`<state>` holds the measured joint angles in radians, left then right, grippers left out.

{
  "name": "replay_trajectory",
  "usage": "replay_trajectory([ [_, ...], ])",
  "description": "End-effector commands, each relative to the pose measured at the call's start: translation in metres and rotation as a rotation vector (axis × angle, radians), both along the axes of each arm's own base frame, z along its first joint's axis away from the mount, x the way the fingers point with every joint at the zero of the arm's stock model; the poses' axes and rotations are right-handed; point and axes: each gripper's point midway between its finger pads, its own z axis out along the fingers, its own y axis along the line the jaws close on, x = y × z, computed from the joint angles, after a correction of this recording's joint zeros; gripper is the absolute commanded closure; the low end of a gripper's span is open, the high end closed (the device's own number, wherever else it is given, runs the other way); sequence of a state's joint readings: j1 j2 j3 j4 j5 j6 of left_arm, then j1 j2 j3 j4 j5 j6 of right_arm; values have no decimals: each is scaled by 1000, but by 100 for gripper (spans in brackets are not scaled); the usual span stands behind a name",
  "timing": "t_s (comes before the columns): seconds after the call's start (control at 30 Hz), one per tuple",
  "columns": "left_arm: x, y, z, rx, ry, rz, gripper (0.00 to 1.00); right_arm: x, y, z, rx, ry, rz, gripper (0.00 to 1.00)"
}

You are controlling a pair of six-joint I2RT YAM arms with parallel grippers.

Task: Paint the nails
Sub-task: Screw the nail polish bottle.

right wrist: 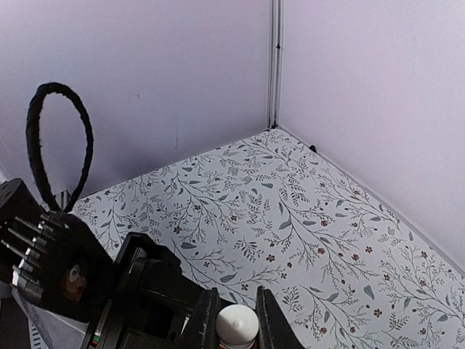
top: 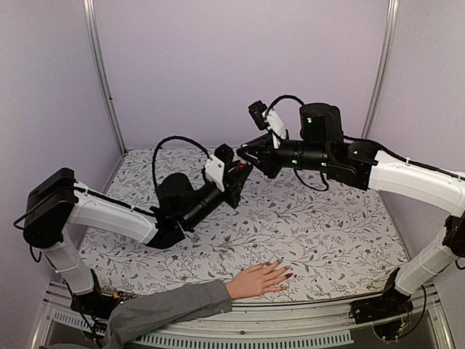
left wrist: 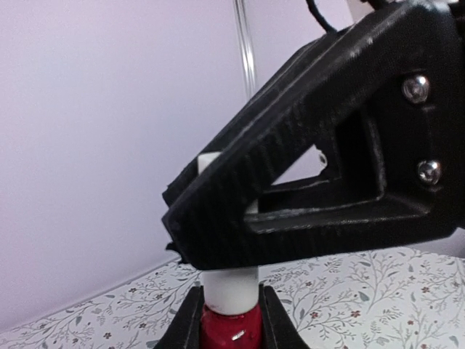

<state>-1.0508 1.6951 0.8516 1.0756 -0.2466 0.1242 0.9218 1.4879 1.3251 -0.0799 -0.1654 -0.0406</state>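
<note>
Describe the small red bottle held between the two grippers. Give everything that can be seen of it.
The bottle is small, with a glossy red body that looks like glass and a plain white cap, matt like plastic. It is held in the air over the back of the floral table. The left gripper clamps the red body from both sides, and the right gripper closes on the cap. The bottle's base and any label are hidden.

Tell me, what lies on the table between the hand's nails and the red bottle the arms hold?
Only bare flowered tablecloth separates nails from bottle, in the top view.
</note>
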Motion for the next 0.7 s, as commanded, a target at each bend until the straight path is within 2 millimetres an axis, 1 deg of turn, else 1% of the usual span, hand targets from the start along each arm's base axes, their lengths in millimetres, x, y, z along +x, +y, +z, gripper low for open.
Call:
replay_trajectory([
  [0.0, -12, -10, 42, -58, -151, 82, 100, -9, 21, -23, -20, 95, 5, 100],
  [0.1, -15, -15, 41, -41, -174, 104, 100, -8, 23, -24, -11, 107, -4, 100],
  [0.27, -16, -9, 40, -47, -173, 118, 100, -10, 20, -24, -18, 106, -4, 100],
  [0.37, -19, -7, 40, -46, -168, 101, 100, -12, 18, -22, -21, 93, 3, 95],
  [0.47, -23, -4, 40, -56, -156, 54, 100, -15, 14, -15, -11, 66, 14, 83],
  [0.57, -24, 1, 39, -65, -132, 12, 100, -17, 9, -9, -9, 38, 12, 61],
  [0.63, -25, 4, 40, -75, -114, -28, 100, -17, 4, -7, -13, 11, 6, 53],
  [0.67, -26, 4, 36, -70, -103, -60, 100, -17, 1, -3, -9, 0, 0, 50],
])
